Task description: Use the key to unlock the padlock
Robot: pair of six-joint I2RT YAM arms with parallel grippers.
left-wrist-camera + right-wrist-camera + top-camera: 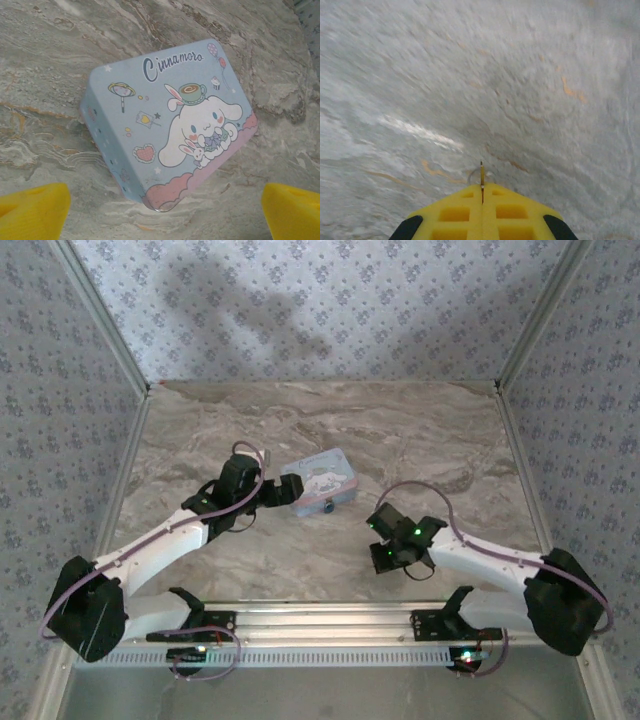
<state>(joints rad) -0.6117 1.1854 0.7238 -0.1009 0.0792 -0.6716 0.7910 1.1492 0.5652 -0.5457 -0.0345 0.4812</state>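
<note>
Marbled beige-grey table [400,430], floral-papered walls [330,300] around; padlock [328,507] beside tin [322,478].

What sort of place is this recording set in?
Probably a small staged robot test booth, not a real room: a marble-look table, floral-papered wall panels in metal framing, and two robot arms mounted on a rail at the near edge.

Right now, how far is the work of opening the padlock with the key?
Done: the right gripper is shut on a thin metal piece, apparently the key. In hand: the left gripper hangs open over the cartoon tin. Left: the key is apart from the padlock, a small dark thing at the tin's near edge, so inserting and turning it remain.
</note>
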